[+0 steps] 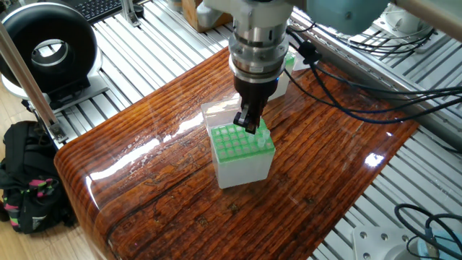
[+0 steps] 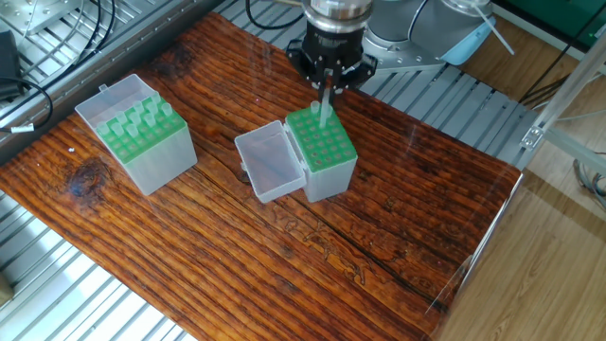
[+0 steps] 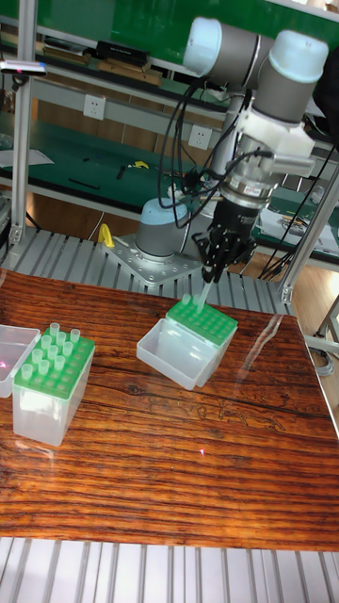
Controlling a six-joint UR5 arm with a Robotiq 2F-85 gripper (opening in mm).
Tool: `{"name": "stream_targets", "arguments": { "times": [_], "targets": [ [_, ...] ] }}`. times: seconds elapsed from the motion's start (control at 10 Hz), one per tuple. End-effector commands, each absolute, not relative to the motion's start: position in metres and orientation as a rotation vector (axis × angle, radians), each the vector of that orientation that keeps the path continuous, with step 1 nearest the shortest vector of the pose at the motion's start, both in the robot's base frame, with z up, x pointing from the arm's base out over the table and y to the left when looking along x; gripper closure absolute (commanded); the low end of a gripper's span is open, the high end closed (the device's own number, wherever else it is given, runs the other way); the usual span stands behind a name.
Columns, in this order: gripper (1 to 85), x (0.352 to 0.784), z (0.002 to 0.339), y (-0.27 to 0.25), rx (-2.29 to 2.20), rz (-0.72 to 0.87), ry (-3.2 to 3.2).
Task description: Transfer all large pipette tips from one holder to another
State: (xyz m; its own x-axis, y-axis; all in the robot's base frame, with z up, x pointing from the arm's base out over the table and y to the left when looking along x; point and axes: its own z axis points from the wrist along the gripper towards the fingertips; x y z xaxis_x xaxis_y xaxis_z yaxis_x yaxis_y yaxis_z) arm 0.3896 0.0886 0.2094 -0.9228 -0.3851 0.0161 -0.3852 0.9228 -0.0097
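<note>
In one fixed view you've got a black ring-shaped device (image 1: pixel 48 49) on the slatted frame top left, a black bag (image 1: pixel 26 178) on the floor beside the tabletop (image 1: pixel 166 180), and loose cables (image 1: pixel 375 79) trailing off the arm to the right. The pincer (image 1: pixel 248 121) sits right over the near green-topped holder (image 1: pixel 242 150), clenched on a pipette tip (image 1: pixel 258 139) whose lower end is at the rack's top by its far right corner; the arm blocks most of what's behind it. In the other fixed view you see the second holder (image 2: pixel 142 137) well apart on the left, lid open, with a batch of large pipette tips (image 2: pixel 139 116) standing in its green rack. The near holder's clear lid (image 2: pixel 270 167) hangs open to its left. The pincer (image 2: pixel 327 83) is above the back edge of that rack, fingers closed around the tip (image 2: pixel 325 107), which stands roughly upright with its point in or just at a hole, can't tell which. In the tall fixed view the tip (image 3: pixel 201 296) hangs slightly tilted from the pincer (image 3: pixel 209 274), lower end at the green rack (image 3: pixel 205 323). The tips (image 3: pixel 55 347) in the left holder (image 3: pixel 53 385) stick up above their rack. Grey arm base (image 3: pixel 166 243) stands behind the tabletop.
</note>
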Motion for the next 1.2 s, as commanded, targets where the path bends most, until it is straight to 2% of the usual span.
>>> {"name": "stream_targets", "arguments": {
  "times": [0.0,0.5,0.7,1.1],
  "targets": [
    [72.7,0.382,0.227,0.093,0.606,-0.022,-3.067],
    [74.3,0.376,0.229,0.082,0.579,0.027,-3.057],
    [75.7,0.387,0.229,0.079,0.595,0.059,-3.092],
    [74.3,0.401,0.230,0.088,0.625,0.021,-3.146]
  ]
}}
